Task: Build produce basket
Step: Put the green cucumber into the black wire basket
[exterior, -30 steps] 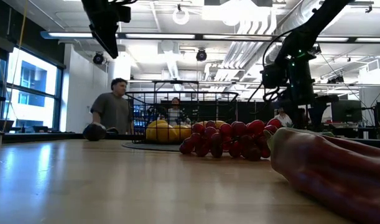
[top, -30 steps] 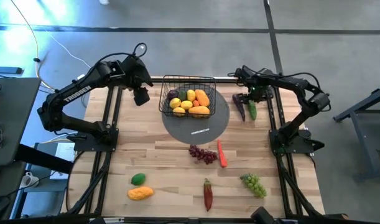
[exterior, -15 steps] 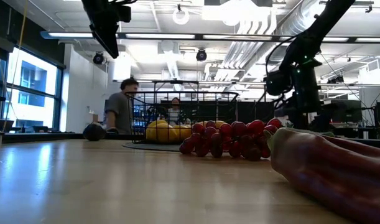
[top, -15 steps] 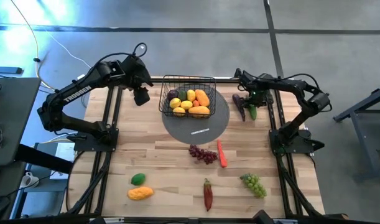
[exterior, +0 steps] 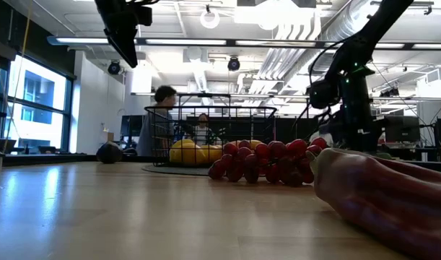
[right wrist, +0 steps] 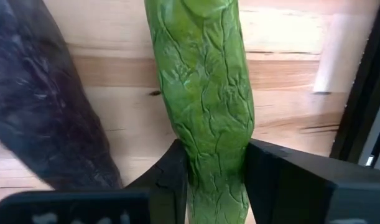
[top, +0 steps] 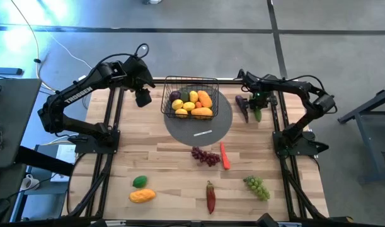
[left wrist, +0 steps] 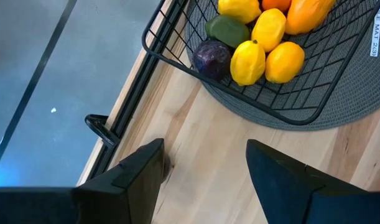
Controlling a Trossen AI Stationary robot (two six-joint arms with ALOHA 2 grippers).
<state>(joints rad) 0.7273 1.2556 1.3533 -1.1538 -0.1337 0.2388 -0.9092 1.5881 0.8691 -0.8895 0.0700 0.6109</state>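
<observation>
Two robot arms, both matte black and built from chunky jointed segments, each rise from a black frame base. The left arm [top: 79, 94] carries white lettering along its long segment, too small to read with certainty, and has a thin cable looping above its wrist; the right arm [top: 302, 94] shows a small green light near its wrist. Each ends in a pincer, the left pincer [left wrist: 202, 168] and the right pincer [right wrist: 214, 180], with two broad, flat, dark fingers [left wrist: 283, 180] whose edges are squared.

Bright ceiling lights [exterior: 209, 18] overhead (low view); near pepper [exterior: 382, 195] blurred.
</observation>
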